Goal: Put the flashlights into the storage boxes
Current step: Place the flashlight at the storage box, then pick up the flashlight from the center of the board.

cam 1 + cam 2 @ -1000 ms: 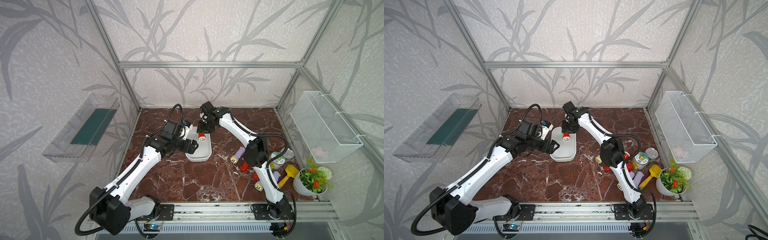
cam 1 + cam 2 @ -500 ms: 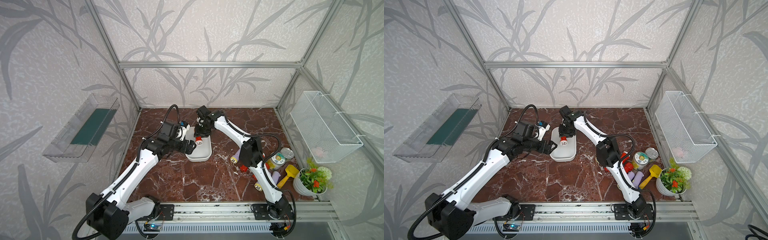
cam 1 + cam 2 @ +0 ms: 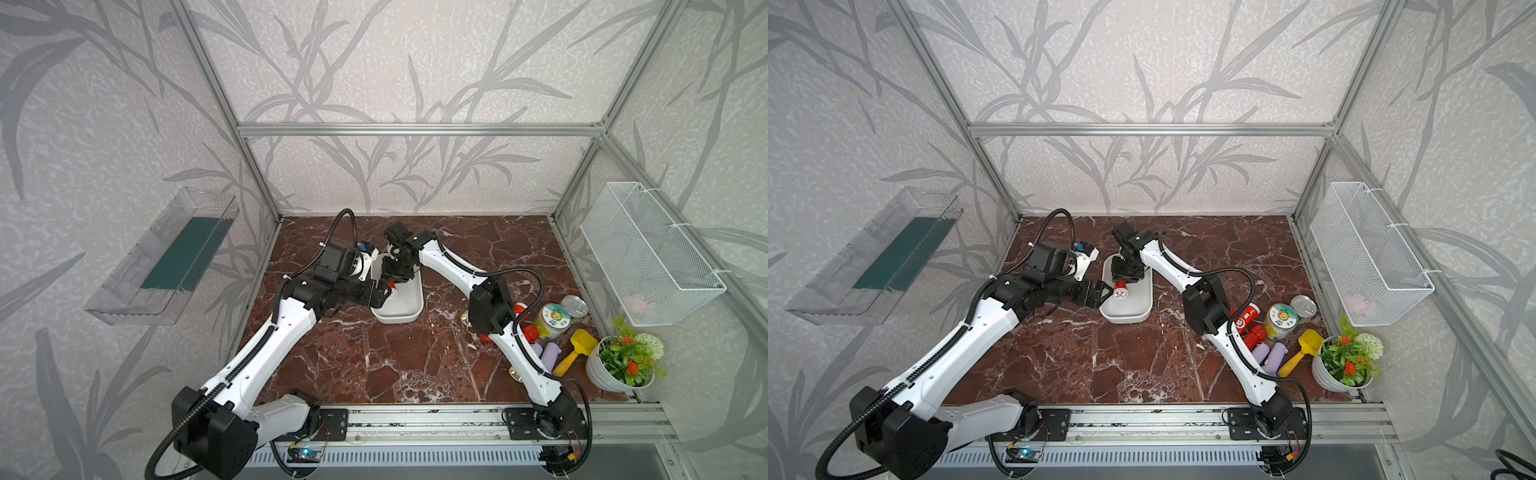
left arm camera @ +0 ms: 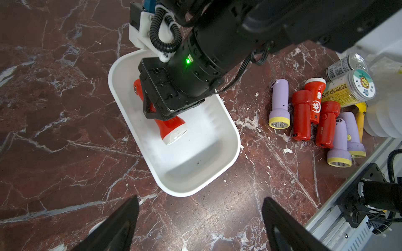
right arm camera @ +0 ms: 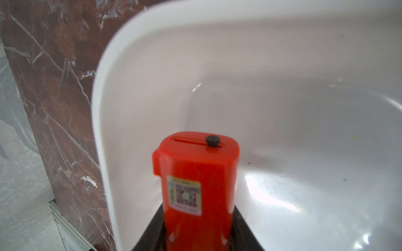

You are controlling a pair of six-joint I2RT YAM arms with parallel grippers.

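Over glossy white tray (image 4: pixel 195 156), right gripper (image 4: pixel 160 114) tight on stubby red flashlight (image 4: pixel 174 130); left gripper (image 4: pixel 200 217) splayed.

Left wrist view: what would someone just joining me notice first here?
The red flashlight clamped in the right gripper over the white tray at mid-table draws the eye first. Next comes the heap of red and lavender flashlights lying beside a yellow-labelled jar on the table's right side. The left gripper hovers open just short of the tray.
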